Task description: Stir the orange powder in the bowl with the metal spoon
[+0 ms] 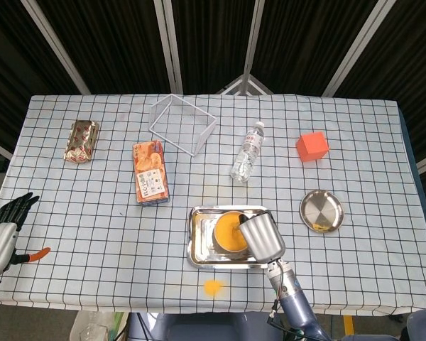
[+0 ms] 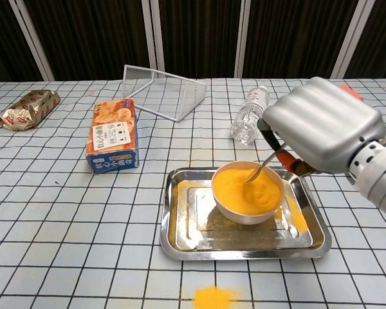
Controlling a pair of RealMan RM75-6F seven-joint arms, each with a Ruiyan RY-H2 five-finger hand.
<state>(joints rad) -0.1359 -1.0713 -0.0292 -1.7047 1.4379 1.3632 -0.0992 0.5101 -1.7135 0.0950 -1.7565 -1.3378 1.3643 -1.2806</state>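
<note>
1. The right robot hand (image 2: 321, 125) grips the spoon (image 2: 262, 170). It hangs over the right rim of the bowl (image 2: 248, 212), above the tray (image 2: 180, 241).
2. The left robot hand (image 1: 3, 227) rests at the near left edge of the bench (image 1: 92, 234), well apart from the bowl. Its fingers are spread and seem to hold nothing; the orange tip is its own thumb.
3. The spoon slants down and to the left from the right robot hand. Its tip sits in the orange powder (image 2: 241, 190), near the far middle of the bowl.
4. The bowl lies below and to the left of the right robot hand, which is the nearer one, so I judge that stirring needs only small sweeps.
5. Some powder (image 2: 212, 297) lies spilled on the bench near the tray.
</note>
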